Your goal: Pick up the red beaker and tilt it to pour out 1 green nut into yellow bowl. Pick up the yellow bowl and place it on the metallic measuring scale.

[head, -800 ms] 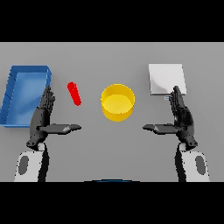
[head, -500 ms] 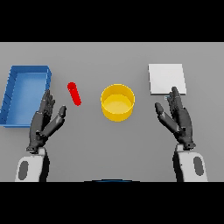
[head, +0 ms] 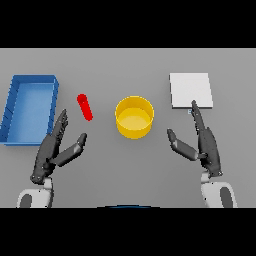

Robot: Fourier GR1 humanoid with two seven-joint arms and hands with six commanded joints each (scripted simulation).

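Head view of a plain grey table (head: pixel 150 170). A slender red cylindrical beaker (head: pixel 85 106) stands upright, left of centre, between a shallow blue rectangular tray (head: pixel 12 107) and a round yellow bowl (head: pixel 134 116) standing upright at centre. A flat, pale metallic square scale (head: pixel 190 90) sits to the bowl's right, apart from it. The left hand (head: pixel 54 152) and right hand (head: pixel 202 144) hover with fingers extended and thumbs spread, holding nothing. No legible writing appears on any object.
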